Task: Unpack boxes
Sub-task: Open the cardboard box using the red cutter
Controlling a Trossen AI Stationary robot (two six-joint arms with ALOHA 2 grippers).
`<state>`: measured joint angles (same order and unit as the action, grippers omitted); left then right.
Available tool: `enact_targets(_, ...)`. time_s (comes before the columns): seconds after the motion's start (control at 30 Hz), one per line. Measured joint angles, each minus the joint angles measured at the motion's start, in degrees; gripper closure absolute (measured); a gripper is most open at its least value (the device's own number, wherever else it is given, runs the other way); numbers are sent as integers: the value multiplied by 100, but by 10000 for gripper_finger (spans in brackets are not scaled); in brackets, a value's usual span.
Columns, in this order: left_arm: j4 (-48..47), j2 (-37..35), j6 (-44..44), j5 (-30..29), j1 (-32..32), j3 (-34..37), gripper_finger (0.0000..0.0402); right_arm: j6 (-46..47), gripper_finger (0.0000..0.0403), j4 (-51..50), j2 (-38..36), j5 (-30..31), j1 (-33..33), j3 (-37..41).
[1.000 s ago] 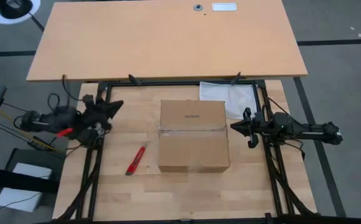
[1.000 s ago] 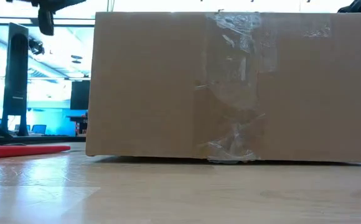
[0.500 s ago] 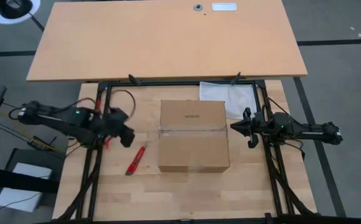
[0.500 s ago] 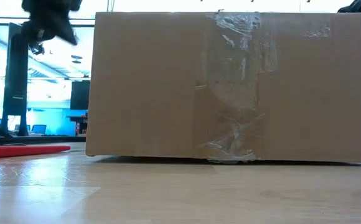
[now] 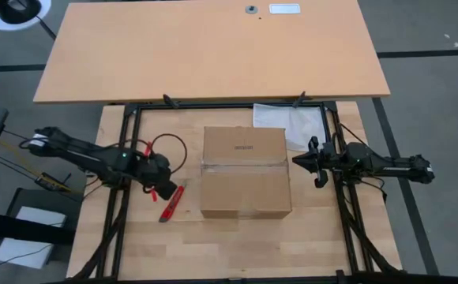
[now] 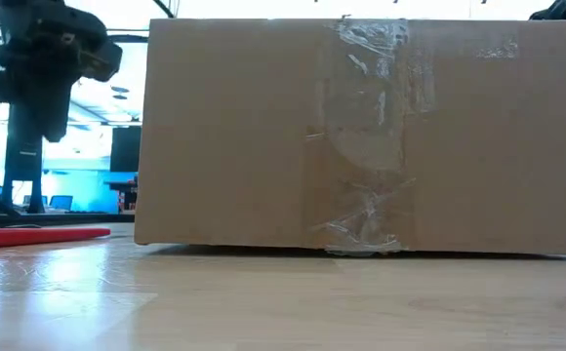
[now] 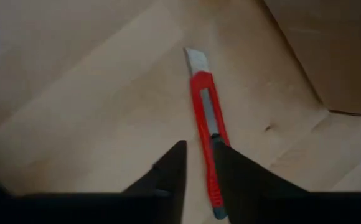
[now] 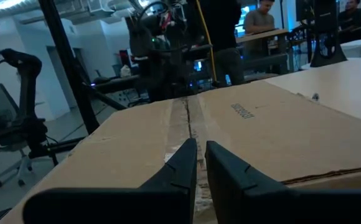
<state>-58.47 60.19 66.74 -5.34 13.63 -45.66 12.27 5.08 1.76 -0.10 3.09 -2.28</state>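
Resting closed at the middle of the wooden table [image 5: 237, 237], the brown cardboard carton [image 5: 245, 172] is seen with a strip of clear tape [image 5: 243, 165] across its top seam and a small dark logo [image 5: 244, 147] printed on the far flap. Off its right side, the right gripper [image 5: 298, 160] is held level with the taped seam, just beside the carton wall, its fingers pinched nearly together on nothing. Off the carton's left side, a red-handled box cutter [image 5: 172, 203] lies flat on the wood, apart from the carton. The left gripper [image 5: 164, 189] is poised well above the table to the left of the cutter, its fingers [image 7: 168, 174] parted slightly without gripping it. Behind the carton, a clear plastic bag [image 5: 290, 125] is seen on the table.
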Motion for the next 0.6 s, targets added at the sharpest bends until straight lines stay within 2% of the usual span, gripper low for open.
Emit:
enact_targets(0.17,643,275,-28,165,72,221,223,-1,362,0,0,0,-1,-2)
enact_targets(0.3,1158,624,-14,167,236,341,180,-2,362,0,0,0,-2,0)
enact_targets(0.6,1580,1581,112,68,688,362,169,0,362,28,0,0,0,-2)
